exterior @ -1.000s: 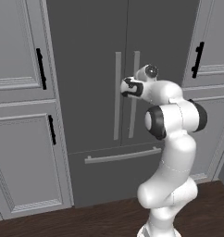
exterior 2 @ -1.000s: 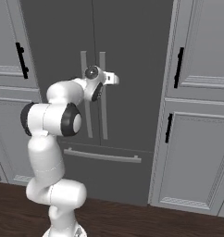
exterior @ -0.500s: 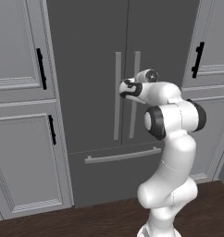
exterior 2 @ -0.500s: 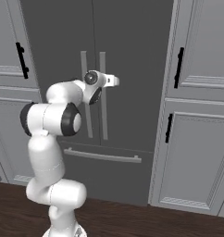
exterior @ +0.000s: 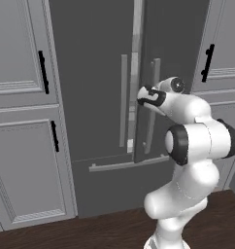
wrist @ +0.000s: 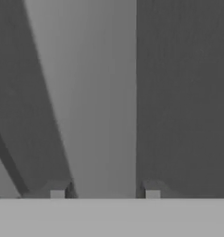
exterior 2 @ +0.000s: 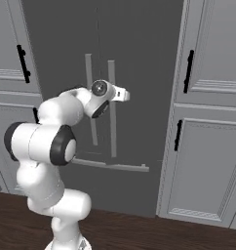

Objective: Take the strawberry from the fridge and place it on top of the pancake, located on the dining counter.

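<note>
**Ann:** Strawberry run, and the fridge (exterior: 100, 73) was the big player: tall, dark grey, two doors over a bottom drawer (exterior: 119, 189). How would it handle?

**Bo:** Heavy and rigid, I judged. The right door (exterior: 182, 44) stood just ajar, with a pale strip (exterior: 137, 39) showing along its inner edge. A door like that swings on its hinge, so the pull had to follow an arc, not a straight line.

**Ann:** And where to take hold?

**Bo:** On the right-door handle (wrist: 100, 92), a long, stiff grey vertical bar. It looked smooth, so possibly slippery. The gripper (wrist: 104, 190) sat about halfway along it.

**Ann:** Fingers?

**Bo:** Narrow. In the hand view the two finger tips (wrist: 58, 190) stood one on each side of the bar, right against its edges. That read as a clamp on the handle, with the gripper (exterior: 141, 97) tucked in by the door seam in the left base view.

**Ann:** And the berry itself?

**Bo:** Hidden inside the fridge, going by the task; the gap was too thin to see past. I'd expect it to be tiny, light, soft and easy to bruise. It wants a gentle pinch across its middle, not by the green top.

**Ann:** Any brand or lettering?

**Bo:** None readable anywhere: plain grey panels, no badge.
</note>
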